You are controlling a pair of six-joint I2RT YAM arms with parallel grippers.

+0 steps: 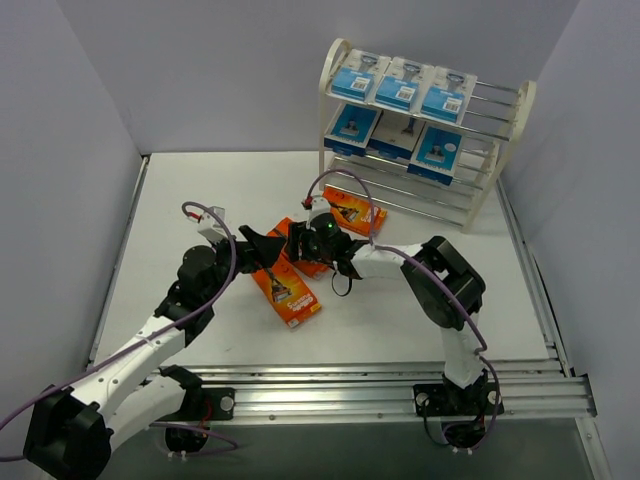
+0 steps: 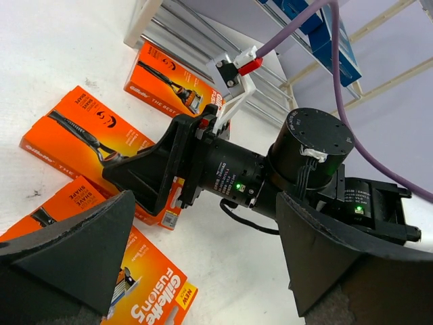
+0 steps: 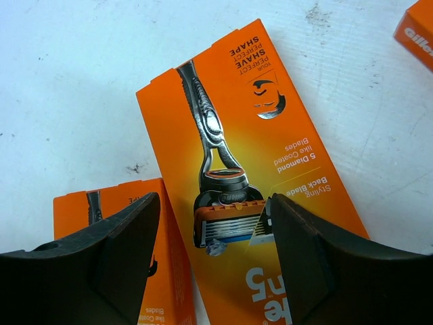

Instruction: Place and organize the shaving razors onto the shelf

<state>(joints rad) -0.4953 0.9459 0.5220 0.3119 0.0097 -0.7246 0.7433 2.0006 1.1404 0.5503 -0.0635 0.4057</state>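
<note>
While both hang open and empty, the right gripper (image 3: 213, 203) lowering onto the box (image 3: 270, 122) could catch the neighbour (image 3: 74, 210) at its 8 o'clock or bump the left gripper (image 2: 206, 203).

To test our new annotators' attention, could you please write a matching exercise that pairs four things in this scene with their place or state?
Things:
1. blue packs
2. orange boxes
3. left gripper
4. bottom tier of the shelf

Place or state:
A. jaws wide open
B. lying flat on the table
C. holds no pack
D. on the top and middle tiers

Pairs: 1-D, 2-B, 3-A, 4-C
</note>
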